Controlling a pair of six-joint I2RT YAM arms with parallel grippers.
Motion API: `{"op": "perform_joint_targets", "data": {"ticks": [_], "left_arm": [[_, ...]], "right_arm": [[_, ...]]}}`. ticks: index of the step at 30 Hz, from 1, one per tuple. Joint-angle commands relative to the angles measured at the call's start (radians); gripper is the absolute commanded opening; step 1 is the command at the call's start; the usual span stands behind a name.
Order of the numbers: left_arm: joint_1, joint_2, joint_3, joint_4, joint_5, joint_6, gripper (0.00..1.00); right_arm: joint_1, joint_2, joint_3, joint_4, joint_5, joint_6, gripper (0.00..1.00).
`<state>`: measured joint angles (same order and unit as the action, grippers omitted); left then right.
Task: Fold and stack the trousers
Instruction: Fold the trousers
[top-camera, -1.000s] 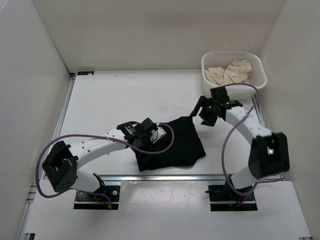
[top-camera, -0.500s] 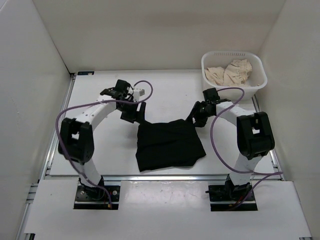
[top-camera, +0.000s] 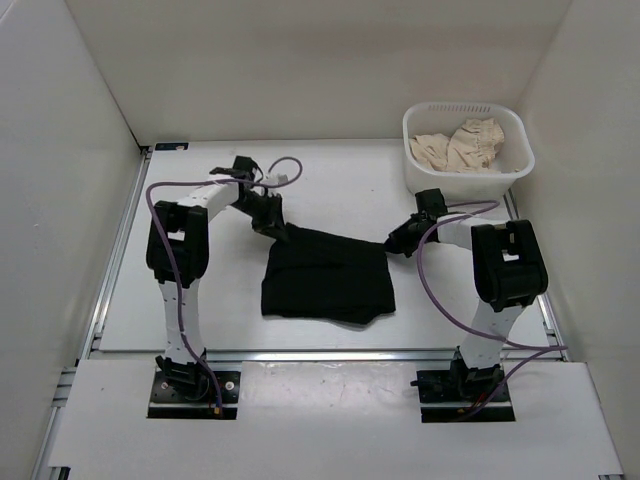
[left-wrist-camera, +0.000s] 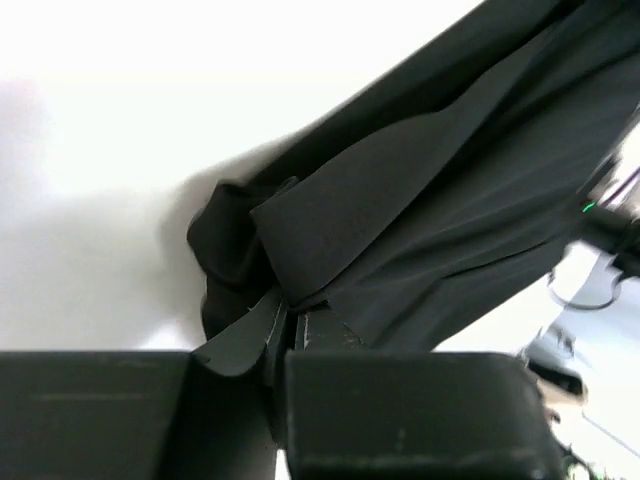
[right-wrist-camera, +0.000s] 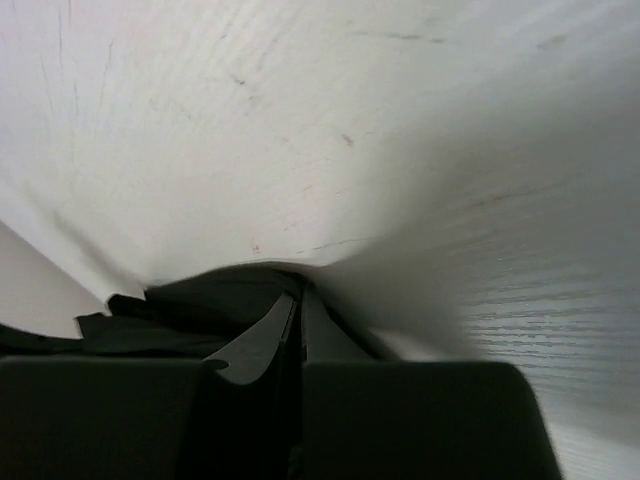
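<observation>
The black trousers (top-camera: 325, 280) lie folded into a rough rectangle in the middle of the table. My left gripper (top-camera: 284, 233) is at their far left corner, shut on a bunched fold of the black fabric (left-wrist-camera: 420, 200); the left wrist view shows the cloth pinched at the closed fingertips (left-wrist-camera: 290, 318). At the far right corner my right gripper (top-camera: 393, 243) is low on the table and shut, with the trousers' edge (right-wrist-camera: 200, 305) gathered at its tips (right-wrist-camera: 299, 305). The far edge of the cloth is stretched between the two grippers.
A white basket (top-camera: 462, 186) stands at the back right, holding a beige cloth (top-camera: 460, 145). Metal rails run along the table's near edge (top-camera: 330, 353) and left side (top-camera: 125, 235). White walls enclose the table on three sides.
Both arms moved onto the trousers' far corners and their jaws closed from open. The trousers have shifted left and slightly away, with the far edge now pulled taut.
</observation>
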<state>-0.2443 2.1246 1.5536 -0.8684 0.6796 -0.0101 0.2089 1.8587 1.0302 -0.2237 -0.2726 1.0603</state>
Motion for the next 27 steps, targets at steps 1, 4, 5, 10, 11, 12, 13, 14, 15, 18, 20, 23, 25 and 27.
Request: {"op": "perform_joint_targets", "data": {"ticks": [1, 4, 5, 10, 11, 12, 13, 14, 15, 18, 20, 23, 25, 27], "left_arm": [[0.066, -0.020, 0.114, 0.009, 0.026, 0.010, 0.14], [0.066, -0.011, 0.125, -0.003, 0.026, 0.010, 0.14], [0.066, -0.002, 0.125, -0.015, 0.026, 0.010, 0.19], [0.066, -0.012, 0.089, -0.024, 0.026, 0.010, 0.57], [0.079, -0.012, 0.089, -0.024, 0.026, 0.010, 0.60], [0.079, -0.028, 0.101, -0.024, 0.026, 0.010, 0.63], [0.103, -0.038, 0.102, -0.024, 0.017, 0.010, 0.68], [0.112, -0.054, 0.102, -0.024, 0.000, 0.010, 0.71], [0.125, -0.070, 0.102, -0.024, -0.014, 0.010, 0.75], [0.174, -0.167, 0.077, -0.024, -0.109, 0.010, 1.00], [0.204, -0.253, 0.068, -0.024, -0.251, 0.010, 1.00], [0.243, -0.362, 0.043, -0.024, -0.520, 0.010, 1.00], [0.304, -0.460, -0.001, -0.024, -0.616, 0.010, 1.00], [0.365, -0.534, -0.123, -0.004, -0.712, 0.010, 1.00]], "right_arm": [[-0.036, -0.036, -0.058, 0.108, 0.085, 0.162, 0.00], [-0.036, 0.002, 0.011, 0.094, 0.054, 0.133, 0.05], [-0.036, 0.019, 0.043, 0.074, 0.040, 0.106, 0.10], [-0.036, 0.056, 0.171, -0.048, 0.038, -0.080, 0.66], [-0.045, 0.034, 0.183, -0.074, 0.038, -0.103, 0.73], [-0.045, 0.024, 0.211, -0.094, 0.055, -0.156, 0.80], [-0.045, 0.013, 0.231, -0.120, 0.068, -0.190, 0.82], [-0.045, -0.010, 0.255, -0.191, 0.108, -0.225, 0.82], [-0.045, -0.024, 0.278, -0.236, 0.134, -0.299, 0.84], [-0.036, -0.102, 0.344, -0.403, 0.194, -0.403, 0.90], [-0.048, -0.183, 0.344, -0.500, 0.231, -0.488, 0.96], [-0.100, -0.300, 0.294, -0.609, 0.204, -0.568, 0.97], [-0.147, -0.390, 0.262, -0.661, 0.204, -0.615, 0.97], [-0.183, -0.453, 0.217, -0.727, 0.240, -0.628, 0.97]]}}
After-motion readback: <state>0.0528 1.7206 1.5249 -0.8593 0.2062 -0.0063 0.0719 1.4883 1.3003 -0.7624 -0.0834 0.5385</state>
